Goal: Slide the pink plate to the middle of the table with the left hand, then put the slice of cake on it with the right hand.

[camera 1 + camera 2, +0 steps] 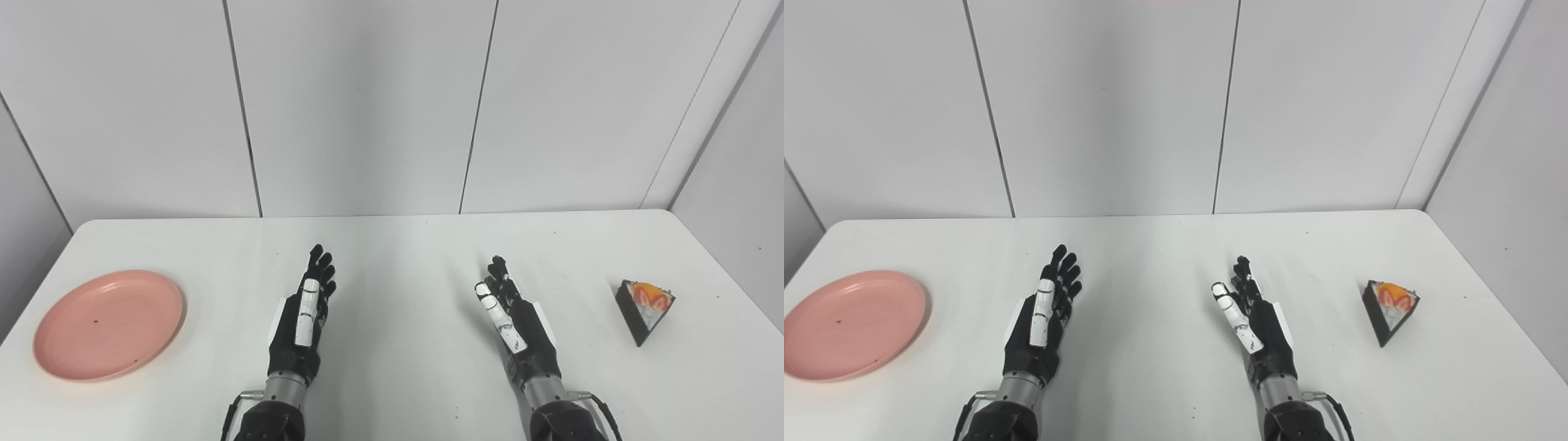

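sliding first: the left hand was spread wide, holding nothing, well apart from the pink plate.
advice: press the rim, push steadily toward mid-table.
waiting: the right hand was wide, empty, cake slice untouched.

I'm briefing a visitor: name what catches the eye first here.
The pink plate stands out at the table's left edge, and the slice of cake with its orange topping at the far right. Between them, the black left hand and right hand are open, holding nothing.

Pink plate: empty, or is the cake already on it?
Empty. The pink plate holds nothing at the table's left; the cake slice sits on the table far right.
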`<state>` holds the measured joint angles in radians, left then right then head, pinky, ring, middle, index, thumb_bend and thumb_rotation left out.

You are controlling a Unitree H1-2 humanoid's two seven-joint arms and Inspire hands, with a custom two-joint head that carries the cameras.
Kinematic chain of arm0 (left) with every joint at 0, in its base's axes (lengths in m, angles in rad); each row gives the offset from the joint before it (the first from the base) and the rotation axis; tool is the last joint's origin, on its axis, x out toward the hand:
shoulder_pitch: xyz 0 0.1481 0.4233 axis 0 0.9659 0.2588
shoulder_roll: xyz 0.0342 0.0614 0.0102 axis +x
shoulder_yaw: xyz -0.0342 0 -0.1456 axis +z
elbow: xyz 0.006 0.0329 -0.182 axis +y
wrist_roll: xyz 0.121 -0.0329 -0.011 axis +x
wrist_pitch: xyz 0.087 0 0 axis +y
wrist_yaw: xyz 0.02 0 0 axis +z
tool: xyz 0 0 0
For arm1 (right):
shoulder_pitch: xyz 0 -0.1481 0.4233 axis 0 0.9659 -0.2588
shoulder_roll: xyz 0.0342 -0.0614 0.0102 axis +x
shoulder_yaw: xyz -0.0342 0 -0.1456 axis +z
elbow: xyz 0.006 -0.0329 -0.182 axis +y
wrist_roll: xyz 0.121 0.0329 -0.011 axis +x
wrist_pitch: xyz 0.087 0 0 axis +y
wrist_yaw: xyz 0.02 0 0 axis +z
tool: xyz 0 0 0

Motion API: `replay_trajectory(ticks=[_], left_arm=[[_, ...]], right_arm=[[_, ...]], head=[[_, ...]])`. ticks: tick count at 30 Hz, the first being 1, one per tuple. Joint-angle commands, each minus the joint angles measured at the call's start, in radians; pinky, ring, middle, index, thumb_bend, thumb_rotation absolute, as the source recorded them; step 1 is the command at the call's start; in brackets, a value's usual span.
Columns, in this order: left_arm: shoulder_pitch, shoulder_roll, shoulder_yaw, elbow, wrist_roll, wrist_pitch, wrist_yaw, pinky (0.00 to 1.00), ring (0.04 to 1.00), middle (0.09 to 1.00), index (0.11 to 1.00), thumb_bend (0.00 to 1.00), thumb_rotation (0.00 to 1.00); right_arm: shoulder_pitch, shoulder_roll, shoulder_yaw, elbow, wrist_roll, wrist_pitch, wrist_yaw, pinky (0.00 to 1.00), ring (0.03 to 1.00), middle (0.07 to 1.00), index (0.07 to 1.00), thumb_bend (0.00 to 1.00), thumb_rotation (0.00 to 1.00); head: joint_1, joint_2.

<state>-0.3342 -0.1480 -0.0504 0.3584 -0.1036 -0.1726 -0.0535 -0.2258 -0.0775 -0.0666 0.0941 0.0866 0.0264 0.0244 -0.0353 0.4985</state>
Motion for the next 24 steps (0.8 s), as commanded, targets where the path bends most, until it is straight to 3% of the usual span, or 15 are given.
replay_trajectory(ticks=[1,24], left_arm=[[0.048,0.018,0.006,0.038,0.005,-0.014,-0.007,1.00,1.000,1.000,1.000,0.63,1.00],[0.045,0.012,0.013,0.050,-0.006,-0.026,-0.011,1.00,1.000,1.000,1.000,0.63,1.00]], right_arm=[[-0.031,-0.001,-0.003,-0.017,-0.002,-0.048,0.000,1.00,1.000,1.000,1.000,0.53,0.72],[-0.032,-0.003,-0.003,-0.024,0.002,-0.035,0.003,1.00,1.000,1.000,1.000,0.53,0.71]], head=[[0.000,0.001],[0.001,0.001]])
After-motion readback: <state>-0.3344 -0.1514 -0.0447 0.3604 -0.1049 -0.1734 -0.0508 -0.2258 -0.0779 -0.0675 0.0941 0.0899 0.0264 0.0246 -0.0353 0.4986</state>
